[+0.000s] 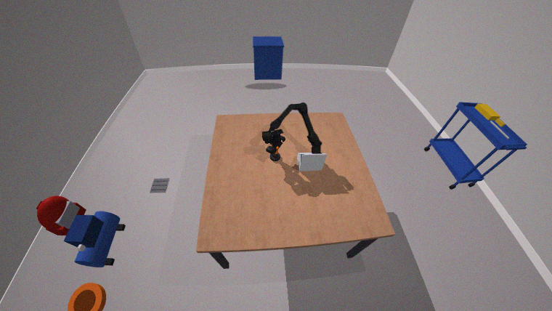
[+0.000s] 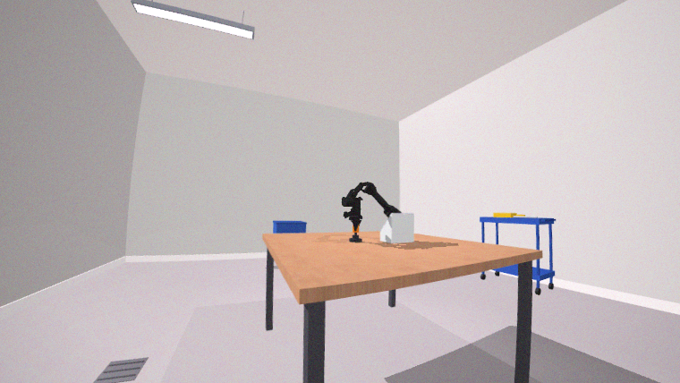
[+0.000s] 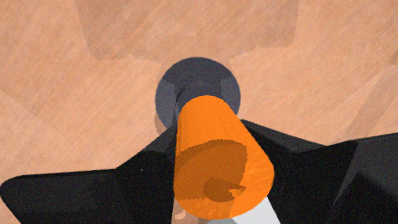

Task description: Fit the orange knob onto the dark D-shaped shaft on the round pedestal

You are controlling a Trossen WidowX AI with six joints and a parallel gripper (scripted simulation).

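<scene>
The orange knob (image 1: pixel 277 150) (image 3: pixel 205 120) is between the fingers of my gripper (image 2: pixel 355 227) (image 3: pixel 207 129), which is shut on it. The knob is upright, above the dark round pedestal (image 1: pixel 274 157) (image 2: pixel 354 239) (image 3: pixel 196 67), which stands on the table. In the wrist view the knob's lower end overlaps the near part of the pedestal. In the exterior view a dark stretch shows between the knob and the pedestal's base. The shaft is mostly hidden below the knob, and whether its tip is inside the hole cannot be told. The shaft's flat side is not visible.
A white-grey box-like block (image 1: pixel 311 162) (image 2: pixel 402 228) stands on the wooden table (image 1: pixel 247 216) (image 2: pixel 380 271), beside the arm's base and to the right of the pedestal. A blue cart (image 1: pixel 455 158) (image 2: pixel 518 220) stands off the table to the right.
</scene>
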